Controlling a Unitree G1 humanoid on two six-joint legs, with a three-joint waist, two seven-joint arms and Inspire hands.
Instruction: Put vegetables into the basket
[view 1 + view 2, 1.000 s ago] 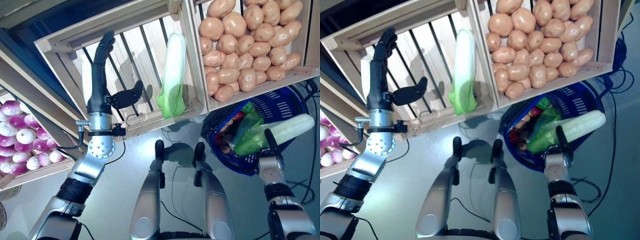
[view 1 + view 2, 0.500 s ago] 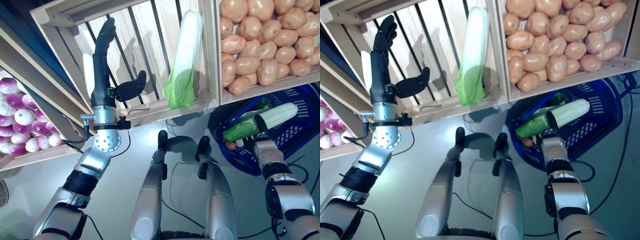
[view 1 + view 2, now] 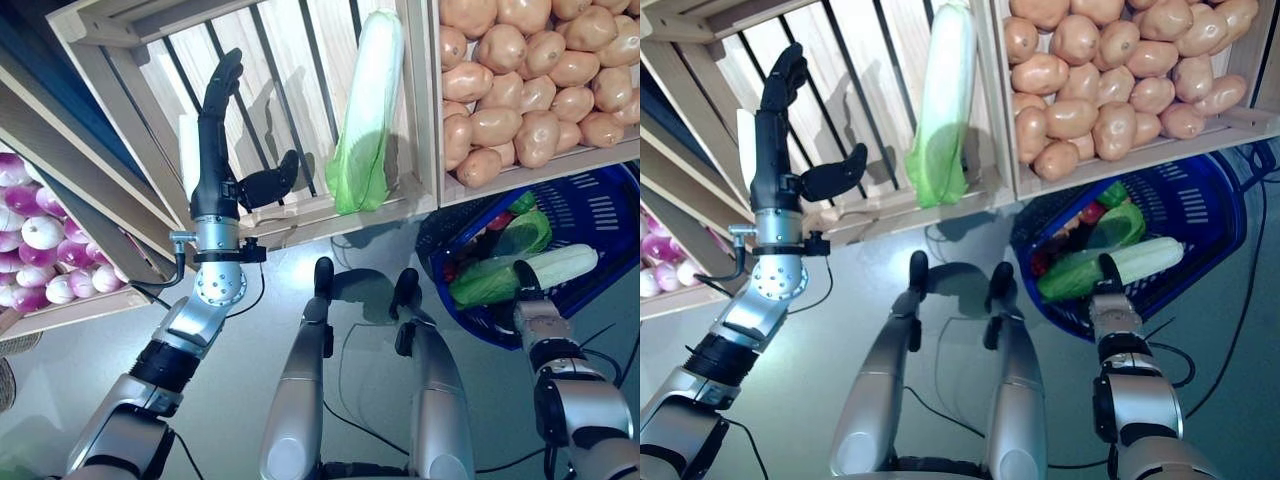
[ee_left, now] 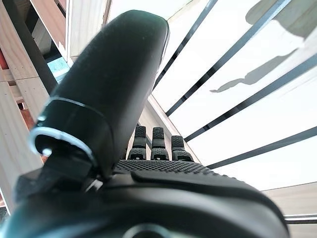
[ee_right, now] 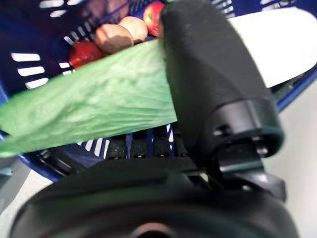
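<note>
While the right robot hand (image 3: 535, 318) pinches a napa cabbage (image 3: 520, 275) at mid-length over the blue basket (image 3: 590, 215), thumb curled across it, the left robot hand (image 3: 218, 170) is spread empty in the slatted crate (image 3: 120, 80). A second cabbage (image 3: 366, 110) lies by that crate's right wall. Probably hefty, leafy end soft and bruisable; grip the firm white stalk.

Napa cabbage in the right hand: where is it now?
In the eye views, lower right: the napa cabbage lies across the blue basket, gripped by the right hand, below the potato crate.
</note>
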